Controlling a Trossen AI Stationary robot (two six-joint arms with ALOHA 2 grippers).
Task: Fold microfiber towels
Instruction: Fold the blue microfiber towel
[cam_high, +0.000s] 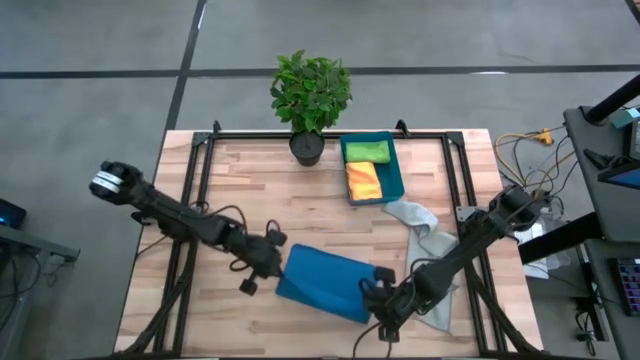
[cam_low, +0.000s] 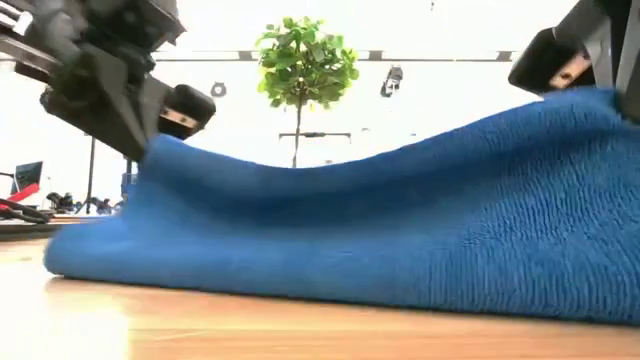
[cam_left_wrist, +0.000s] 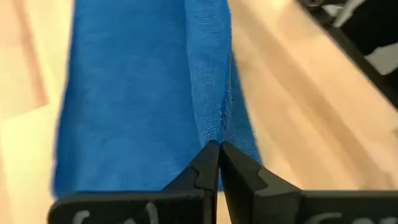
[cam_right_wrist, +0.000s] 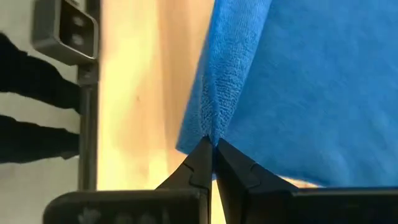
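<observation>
Both claws are clamped on the blue towel (cam_high: 322, 281): left gripper (cam_high: 276, 254) pinching its edge farthest from the plant (cam_high: 311, 92) at the left end, right gripper (cam_high: 377, 292) the same edge at the right end. Orange towel (cam_high: 363, 179) and green towel (cam_high: 367, 151) lie in the teal bin (cam_high: 396, 178); the grey towel (cam_high: 425, 236) sits beside it.

1. The towel (cam_high: 322, 280) pinched between the two dark arms is plain deep blue.
2. The desk (cam_high: 250, 190) is pale striped wood.
3. The bin (cam_high: 392, 180) is teal, holding a lime green cloth (cam_high: 367, 151) and an orange cloth (cam_high: 363, 180).
4. The grey cloth (cam_high: 425, 240) is pale and plain.
</observation>
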